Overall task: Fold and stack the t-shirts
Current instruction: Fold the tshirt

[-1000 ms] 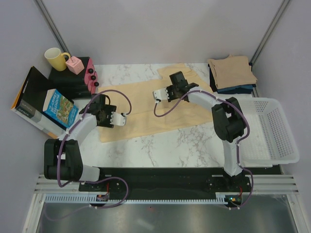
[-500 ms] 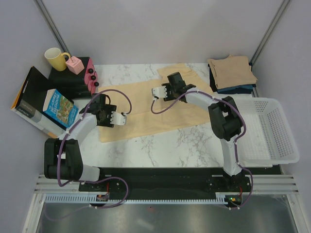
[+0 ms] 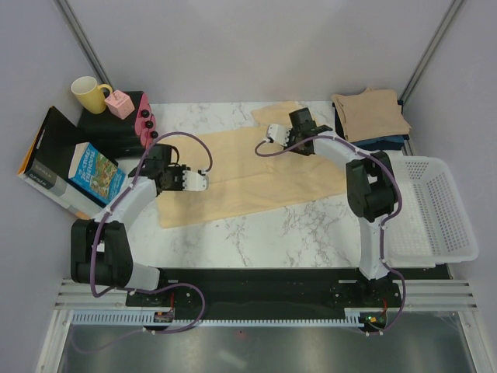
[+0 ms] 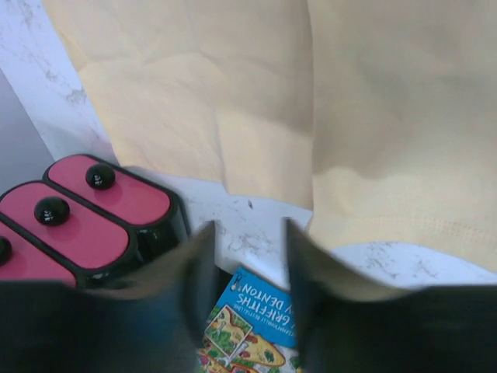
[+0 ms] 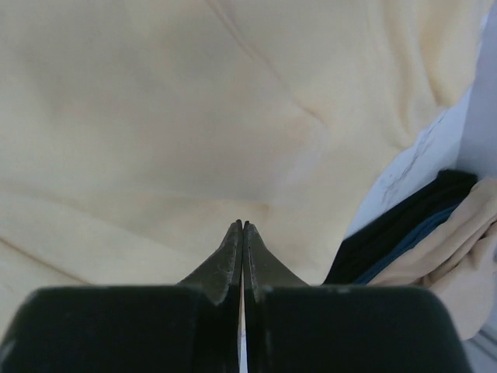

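right claw (image 5: 242, 227), jaws together, over the spread pale yellow t-shirt (image 3: 256, 175)

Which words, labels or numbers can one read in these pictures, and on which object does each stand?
"GRIFFITHS": on the cover of the blue book, left wrist view, upside down.
"Y DENTON": same cover, next line; the rest is hidden.
Title of the same book in the top view: too small to read.
White lettering on the black box: too small to read.
No other text shows.
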### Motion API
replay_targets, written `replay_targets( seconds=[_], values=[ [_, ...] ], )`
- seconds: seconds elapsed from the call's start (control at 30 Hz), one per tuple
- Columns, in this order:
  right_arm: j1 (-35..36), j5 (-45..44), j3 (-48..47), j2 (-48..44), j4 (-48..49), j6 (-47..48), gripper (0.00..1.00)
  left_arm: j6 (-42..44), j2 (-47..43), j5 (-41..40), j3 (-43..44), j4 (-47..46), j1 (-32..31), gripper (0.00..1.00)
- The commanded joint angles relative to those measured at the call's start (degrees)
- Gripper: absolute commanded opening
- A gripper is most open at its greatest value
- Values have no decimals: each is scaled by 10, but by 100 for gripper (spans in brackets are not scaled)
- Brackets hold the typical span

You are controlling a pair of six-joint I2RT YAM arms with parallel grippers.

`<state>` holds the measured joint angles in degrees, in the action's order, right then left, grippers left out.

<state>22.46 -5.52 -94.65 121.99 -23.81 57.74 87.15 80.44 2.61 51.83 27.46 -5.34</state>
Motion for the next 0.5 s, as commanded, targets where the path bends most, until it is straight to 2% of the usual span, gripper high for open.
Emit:
replay_targets(
  seconds=[0.0,0.03,0.07,0.23,0.37,0.4,0.47],
  values=[
    [-34,21,31,-53,-72,-40,0,-50,15,52,44,34,-15,22],
    [-37,20,40,-62,-83,-39,0,-51,14,57,47,54,-16,8],
    [-46,23,49,-71,-91,-31,0,-51,15,62,49,63,-18,2],
    [-65,19,90,-114,-149,-9,0,-30,8,81,45,112,-20,2],
    [-73,21,121,-133,-153,-10,0,-22,10,113,54,176,-20,2],
    [-73,22,123,-132,-154,-13,0,-14,14,112,51,184,-27,3],
    [-73,28,126,-125,-153,-19,0,-12,24,107,38,189,-34,11]
  ],
)
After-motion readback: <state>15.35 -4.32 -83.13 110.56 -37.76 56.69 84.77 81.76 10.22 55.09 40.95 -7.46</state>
